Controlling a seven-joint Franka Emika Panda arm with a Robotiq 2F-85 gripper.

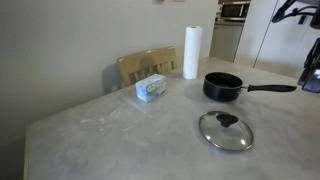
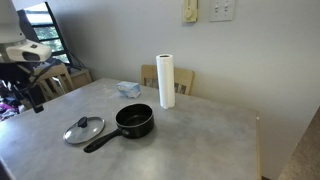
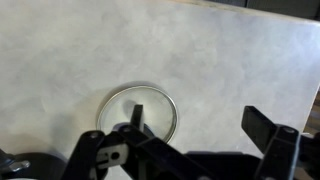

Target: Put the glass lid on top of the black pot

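The glass lid lies flat on the grey table, black knob up, beside the black pot, whose long handle points away from it. Both also show in an exterior view, the lid and the pot. My gripper is open and empty, high above the table. In the wrist view the lid lies below, partly behind one finger. The arm hangs over the table, well above lid and pot.
A white paper towel roll stands upright behind the pot. A blue and white box lies near a wooden chair at the table's far edge.
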